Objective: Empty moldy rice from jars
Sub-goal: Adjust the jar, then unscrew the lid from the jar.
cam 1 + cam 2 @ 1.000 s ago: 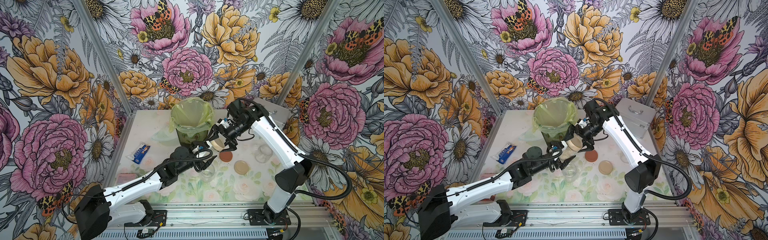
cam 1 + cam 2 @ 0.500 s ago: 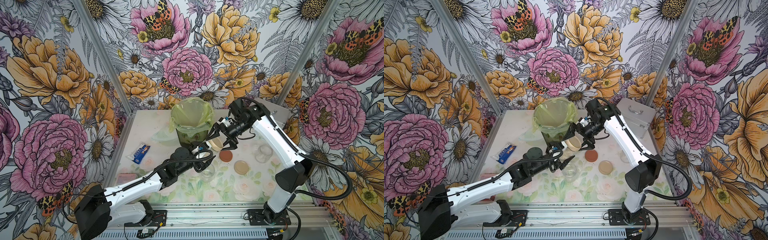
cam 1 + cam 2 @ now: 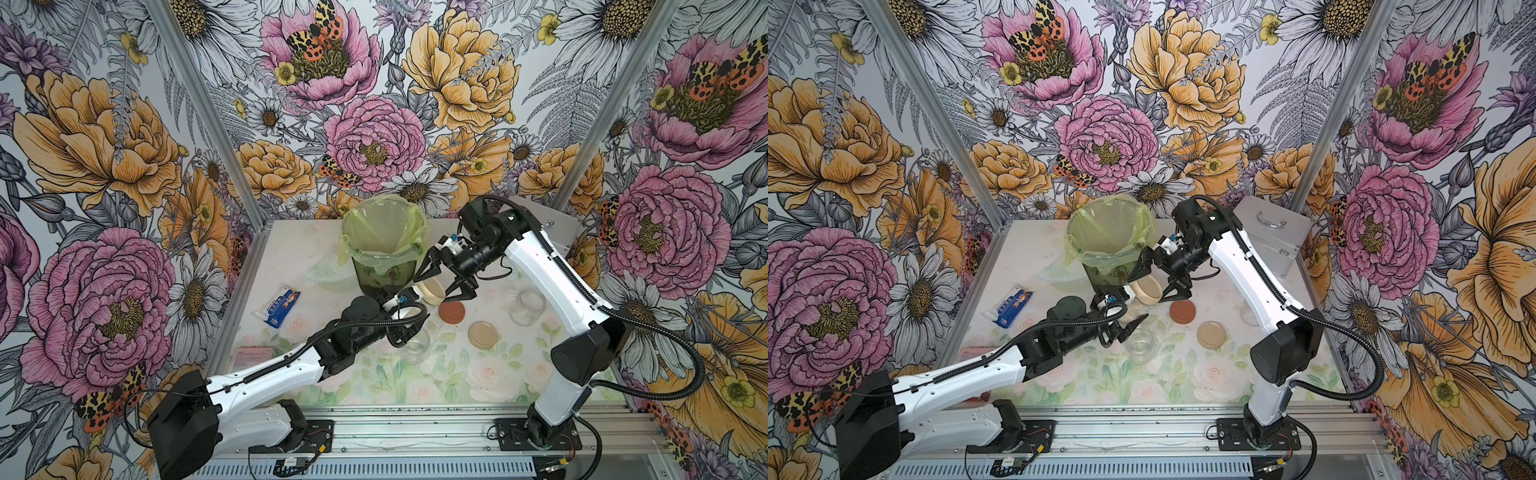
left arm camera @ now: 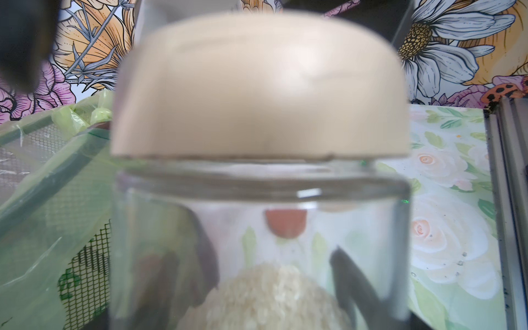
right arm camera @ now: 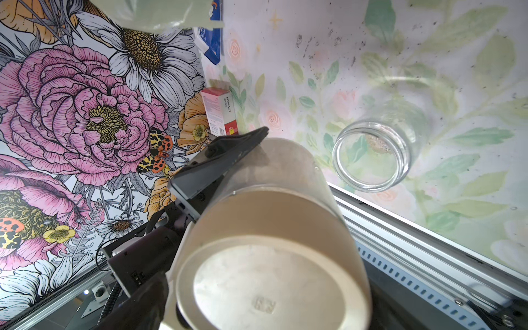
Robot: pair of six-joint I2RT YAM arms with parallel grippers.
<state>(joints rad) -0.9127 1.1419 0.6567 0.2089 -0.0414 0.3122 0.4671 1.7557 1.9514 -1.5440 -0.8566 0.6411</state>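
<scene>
The left arm (image 3: 270,376) and right arm (image 3: 552,270) wear glossy white shells between bulky black joints, with ribbed black cable hoses (image 3: 701,371) alongside. The right pincer (image 3: 440,288) is black, its fingers tapered.

Red-white box (image 5: 220,111): "HYNAUT", faint. Blue packet (image 5: 213,45) print too small to read.

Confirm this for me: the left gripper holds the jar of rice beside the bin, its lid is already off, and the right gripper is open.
Not quite: the lid is still on the jar, above the rice, as the left wrist view shows. The rest stands: the left gripper holds the jar beside the bin, and the right gripper is open.
</scene>
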